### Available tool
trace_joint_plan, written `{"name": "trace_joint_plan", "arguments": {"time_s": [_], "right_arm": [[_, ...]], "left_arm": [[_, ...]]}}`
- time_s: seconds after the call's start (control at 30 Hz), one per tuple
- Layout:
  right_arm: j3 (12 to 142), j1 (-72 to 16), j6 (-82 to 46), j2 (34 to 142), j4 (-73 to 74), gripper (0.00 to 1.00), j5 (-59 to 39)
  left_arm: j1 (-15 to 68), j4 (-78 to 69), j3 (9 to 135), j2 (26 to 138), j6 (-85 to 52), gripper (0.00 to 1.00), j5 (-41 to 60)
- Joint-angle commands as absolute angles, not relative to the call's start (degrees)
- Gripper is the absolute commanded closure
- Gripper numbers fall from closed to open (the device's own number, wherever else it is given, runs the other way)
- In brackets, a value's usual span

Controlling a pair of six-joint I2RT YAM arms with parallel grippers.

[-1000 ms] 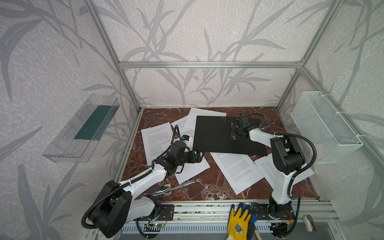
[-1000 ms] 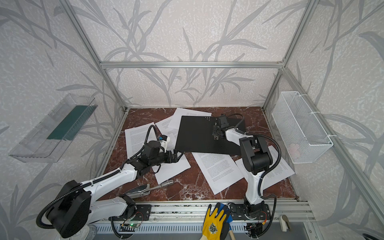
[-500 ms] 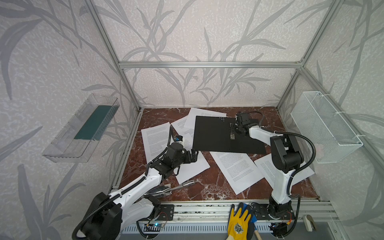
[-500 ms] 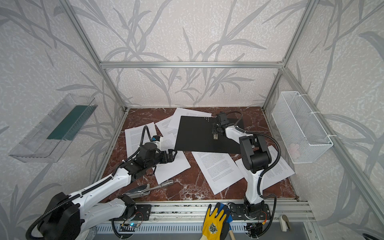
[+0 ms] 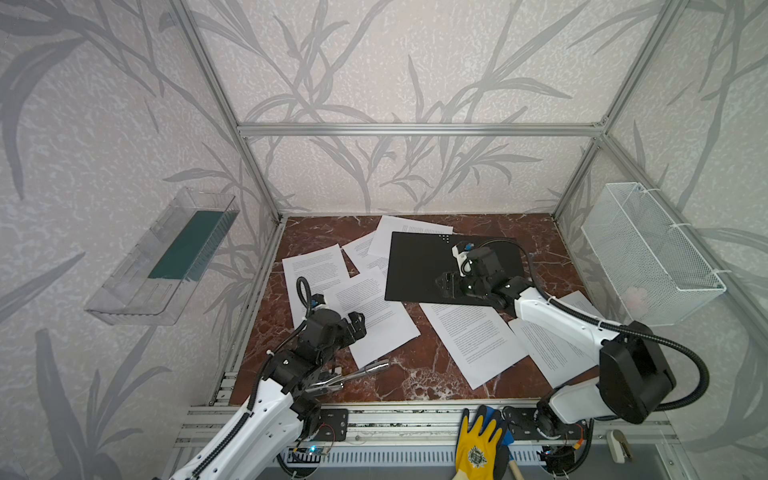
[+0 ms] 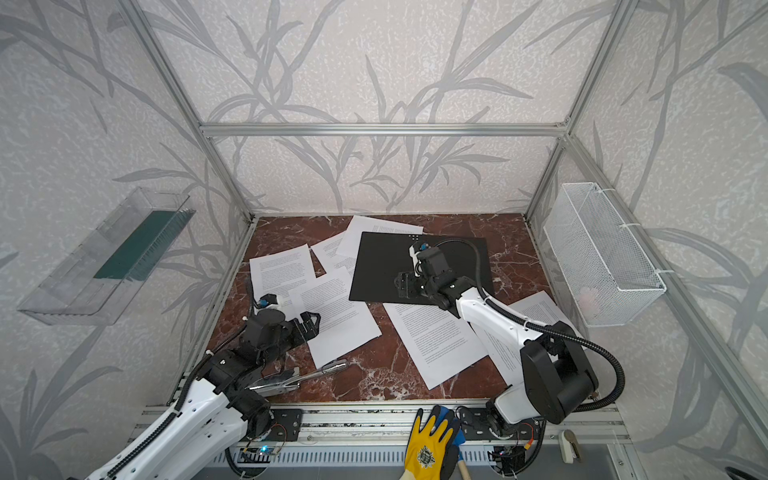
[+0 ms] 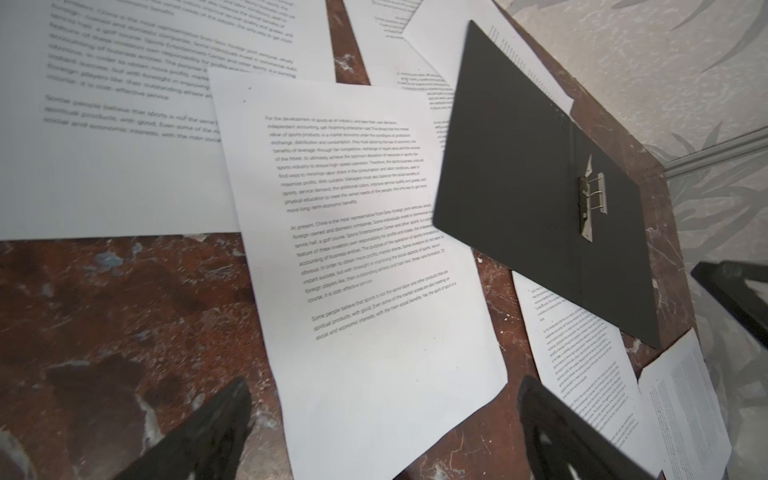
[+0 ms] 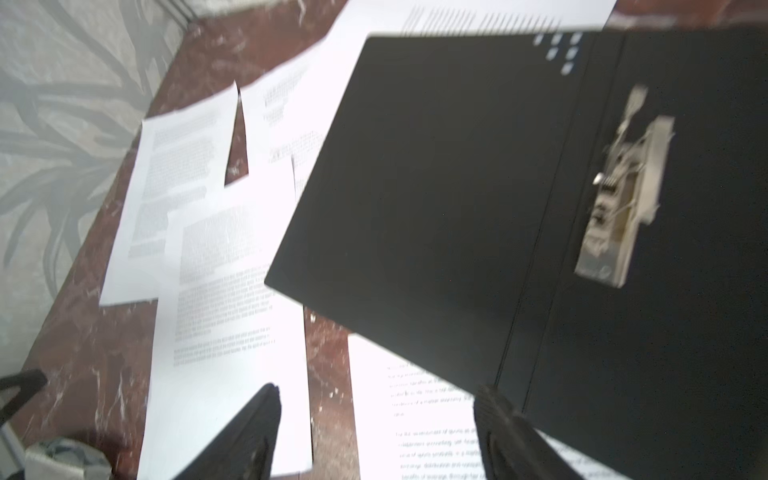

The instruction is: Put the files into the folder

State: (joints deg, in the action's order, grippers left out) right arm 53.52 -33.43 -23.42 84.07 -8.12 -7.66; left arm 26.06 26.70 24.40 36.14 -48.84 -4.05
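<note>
The folder (image 5: 415, 266) (image 6: 378, 266) lies open at the back middle of the table, black inside up. Its metal clip (image 7: 592, 199) (image 8: 623, 199) sits on the right cover, just beside the spine. White printed files lie loose around it: one (image 5: 374, 311) front left of it, one (image 5: 473, 332) in front, one (image 5: 316, 270) at the left. My left gripper (image 5: 357, 326) (image 7: 382, 386) hovers open over the near corner of the front-left sheet (image 7: 374, 291), holding nothing. My right gripper (image 5: 446, 286) (image 8: 378, 392) stands open above the folder's near edge, empty.
Metal pliers (image 5: 349, 374) lie by the front edge near my left arm. A yellow glove (image 5: 478, 444) rests on the front rail. A white wire basket (image 5: 648, 253) hangs on the right wall, a clear tray with a dark green slab (image 5: 183, 245) on the left wall.
My right gripper has opened and pulled back from the clip toward the folder's near edge. My left gripper has drawn back toward the front left, still open.
</note>
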Motion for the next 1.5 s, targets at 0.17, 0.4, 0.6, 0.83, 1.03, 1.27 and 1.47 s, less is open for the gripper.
{"name": "trace_joint_plan", "arguments": {"time_s": [0.17, 0.4, 0.6, 0.83, 1.03, 1.27, 1.47], "right_arm": [[46.59, -39.38, -23.72, 83.09, -3.35, 0.28, -16.9], [43.85, -41.13, -26.23, 90.06, 4.16, 0.29, -19.64], [44.73, -41.84, -26.6, 93.16, 5.1, 0.27, -20.79], [45.04, -41.89, -27.65, 94.71, 5.9, 0.23, -22.71], [45.71, -41.92, -28.41, 97.07, 6.53, 0.2, -24.86], [45.8, -41.92, -29.05, 97.45, 6.91, 0.2, -25.69], [45.8, -41.95, -30.22, 99.49, 8.44, 0.2, -27.49]], "left_arm": [[19.55, 23.54, 17.79, 40.19, -52.23, 0.1, 5.69], [15.11, 15.54, 16.17, 45.61, -50.1, 0.1, 12.2], [12.19, 12.35, 15.34, 48.76, -49.44, 0.11, 14.82], [9.8, 8.6, 13.37, 49.38, -49.68, 0.1, 17.53], [8.35, 4.34, 12.35, 52.2, -50.47, 0.1, 20.41], [7.7, -1.82, 12.06, 56.99, -51.93, 0.1, 22.89], [7.38, -9.66, 10.81, 56.82, -54.79, 0.09, 25.78]]}}
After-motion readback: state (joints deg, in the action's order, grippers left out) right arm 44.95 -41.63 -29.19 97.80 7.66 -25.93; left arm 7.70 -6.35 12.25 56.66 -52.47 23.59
